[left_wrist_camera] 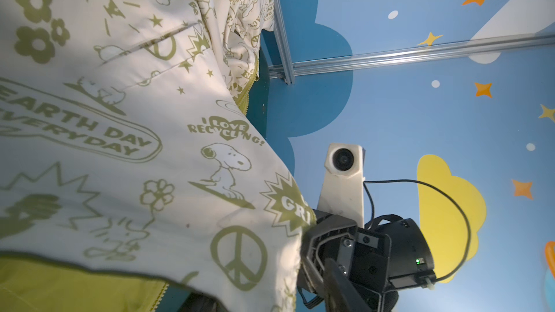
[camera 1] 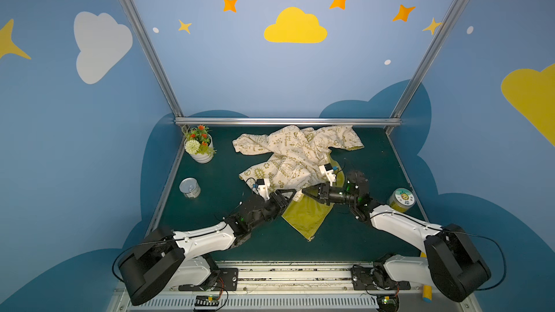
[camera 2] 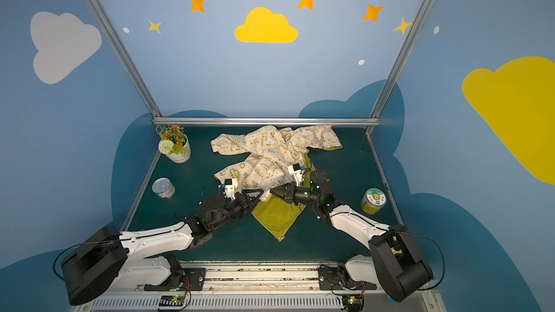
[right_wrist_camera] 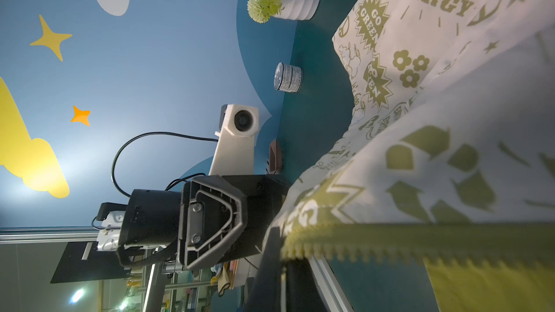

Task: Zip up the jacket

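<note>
Pose: both reach inward, tips nearly meeting | right claw (camera 1: 305,191) clamps jacket (camera 1: 295,157) hem | left claw (camera 1: 291,195): grip unclear

Blue walls (camera 1: 240,64) with painted clouds (camera 1: 295,27) and stars (camera 1: 340,0); dark green tabletop (camera 1: 345,244); aluminium frame (camera 1: 288,121).

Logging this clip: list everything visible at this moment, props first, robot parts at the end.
jacket: one, cream with olive print and yellow-green lining, crumpled mid-table, a lining flap spread toward the front
potted plant: one, white pot with orange and pale green flowers, far left corner
tin can: one, silver, left side of the table
jar: one, yellow-green with a printed lid, right edge of the table
table: one, dark teal top
frame rails: several, silver, along the back edge and up the corners
left gripper: one, black, at the jacket's near hem, jaws unclear
right gripper: one, black, shut on the jacket's zipper edge
</note>
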Robot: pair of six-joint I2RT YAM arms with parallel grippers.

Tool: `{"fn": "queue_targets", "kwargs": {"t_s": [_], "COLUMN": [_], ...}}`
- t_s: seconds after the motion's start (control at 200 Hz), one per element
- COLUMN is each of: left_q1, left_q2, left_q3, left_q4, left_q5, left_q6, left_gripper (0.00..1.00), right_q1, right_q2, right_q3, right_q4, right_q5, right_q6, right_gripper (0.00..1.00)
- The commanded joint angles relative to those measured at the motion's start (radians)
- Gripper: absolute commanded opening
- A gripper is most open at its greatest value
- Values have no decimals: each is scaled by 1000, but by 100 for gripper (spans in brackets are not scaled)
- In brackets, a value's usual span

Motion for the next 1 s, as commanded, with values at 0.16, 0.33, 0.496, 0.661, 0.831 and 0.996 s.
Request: {"fn": "queue_targets", "kwargs": {"t_s": [0.16,0.33,0.496,0.661,0.831,0.996], "left_q1": [36,43,44,44,43,43], "left_q2": [-24,-21,-20,-17,-29,-61], "left_q3": [21,34,32,39,64,62], "left_q4": [-40,-51,-62,-56,-82,-103], "left_q5": [12,21,16,28,46,39], "left_q6": [28,34,35,36,51,56], "left_gripper": [34,51,29,7,8,12], "right_q1": [10,11,12,13,10,10], "right_q2": [1,8,18,15,34,92], "right_q3": [21,23,31,24,22,44], "right_q4": [49,52,66,97,111,108], "right_q5": [-21,-17,-18,-17,-2,-7], "right_q6": [11,6,10,11,11,10], "right_gripper": [0,0,0,0,0,0]}}
